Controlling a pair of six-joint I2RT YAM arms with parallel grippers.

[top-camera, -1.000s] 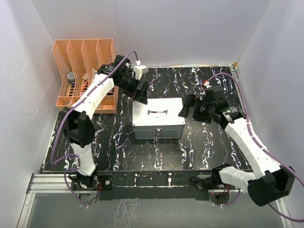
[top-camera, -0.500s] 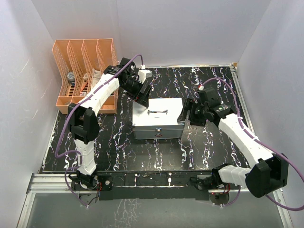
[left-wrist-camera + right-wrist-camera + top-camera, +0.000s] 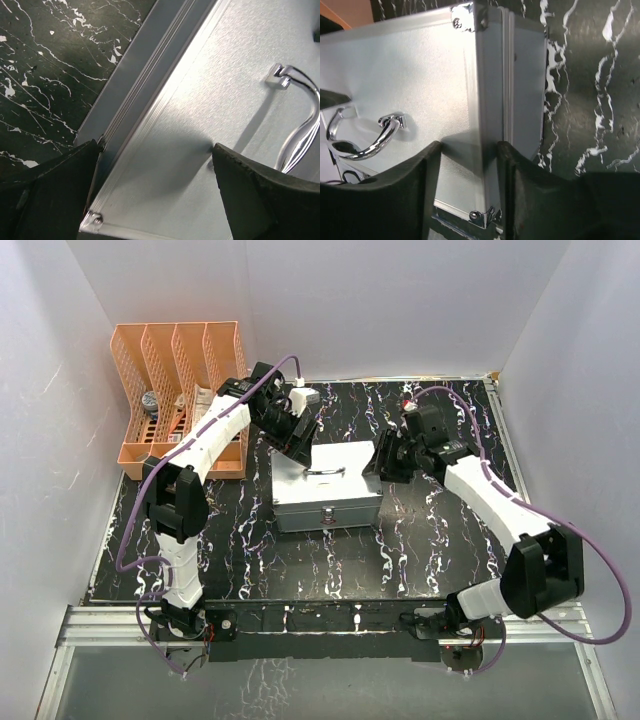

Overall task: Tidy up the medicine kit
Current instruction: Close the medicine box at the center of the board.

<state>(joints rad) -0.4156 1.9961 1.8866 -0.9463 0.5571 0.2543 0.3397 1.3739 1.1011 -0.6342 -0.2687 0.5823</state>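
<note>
- The medicine kit (image 3: 325,490) sat shut near the middle of the counter (image 3: 440,560), a bit toward the back. Its front faced the near edge.
- White walls (image 3: 380,300) closed in the counter on the left, the back and the right.
- An orange rack (image 3: 175,370) stood in the far left corner, well apart from the kit. The left arm (image 3: 215,430) reached across the gap between them.
- A wide strip of counter lay between the kit's front and the near edge, and another strip ran along its right side under the right arm (image 3: 480,495).
- Since a second ago the kit had slid a little to the left and turned, so its right end sat farther back.
- The right arm had swung in toward the back of the kit, and the right jaws had come closer together.
- The left arm had barely moved in the last half second.
- The left jaws hung over the kit's far left edge, wide apart and gripping nothing. One finger (image 3: 45,195) was out past the edge and the other (image 3: 265,195) was over the lid, near the shiny handle (image 3: 300,125).
- The right jaws sat about half closed across the kit's right edge. One finger (image 3: 395,195) was over the lid and the other (image 3: 535,195) was beside the side wall.
- I could not tell whether the right jaws were squeezing that edge.
</note>
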